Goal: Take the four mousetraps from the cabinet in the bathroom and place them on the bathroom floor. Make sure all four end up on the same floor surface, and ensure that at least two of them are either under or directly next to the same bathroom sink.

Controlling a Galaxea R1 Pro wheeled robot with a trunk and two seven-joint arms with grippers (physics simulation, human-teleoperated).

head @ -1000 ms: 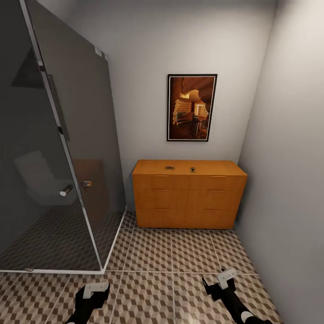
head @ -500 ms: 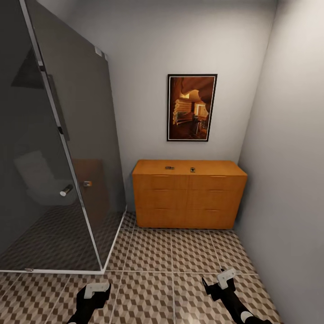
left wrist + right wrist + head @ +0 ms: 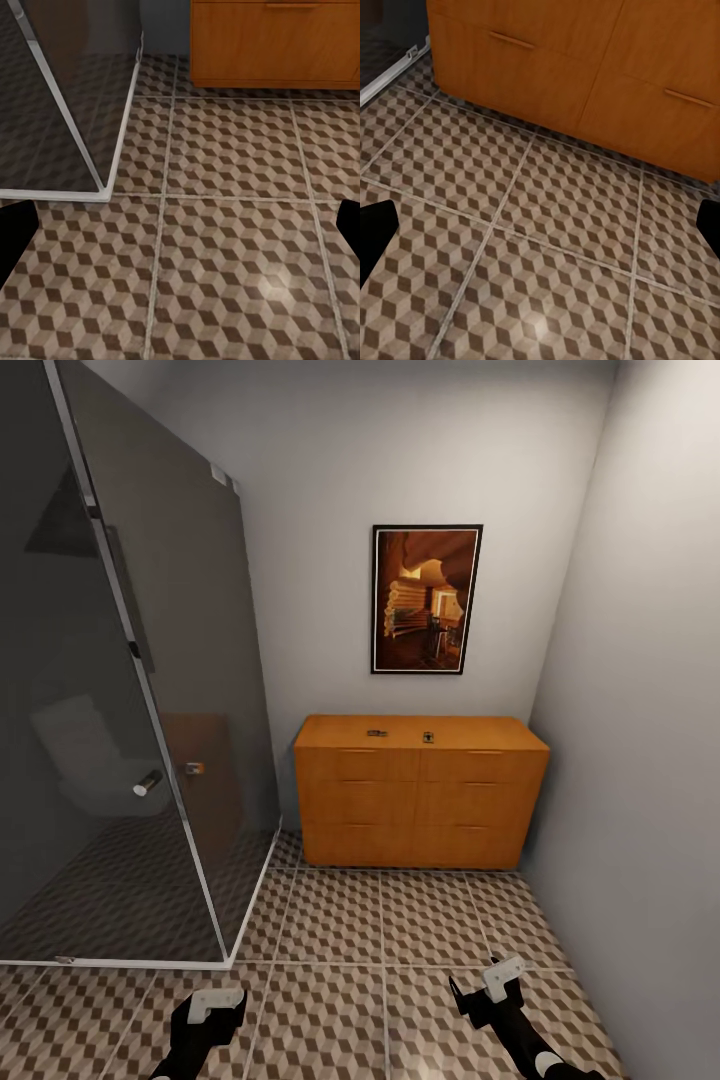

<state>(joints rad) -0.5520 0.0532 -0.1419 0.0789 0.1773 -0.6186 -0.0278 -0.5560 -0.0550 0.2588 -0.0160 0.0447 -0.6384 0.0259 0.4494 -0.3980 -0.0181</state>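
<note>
The orange-brown cabinet (image 3: 420,800) stands against the far wall, drawers shut. Two small dark mousetraps lie on its top, one (image 3: 377,733) left of centre and one (image 3: 428,737) near the middle. The cube-patterned bathroom floor (image 3: 380,920) stretches from the cabinet to me. My left gripper (image 3: 210,1012) and right gripper (image 3: 482,988) hang low over the tiles, well short of the cabinet. Both are open and empty: the left wrist view has black fingertips (image 3: 15,232) far apart over bare floor (image 3: 225,247), and the right wrist view shows the same (image 3: 376,231) before the drawer fronts (image 3: 585,67). The sink is out of view.
A dark glass shower enclosure (image 3: 130,690) with a chrome frame and white base rim (image 3: 240,930) fills the left side. A grey wall (image 3: 650,760) closes the right. A framed picture (image 3: 425,600) hangs above the cabinet. Open tiles lie between me and the cabinet.
</note>
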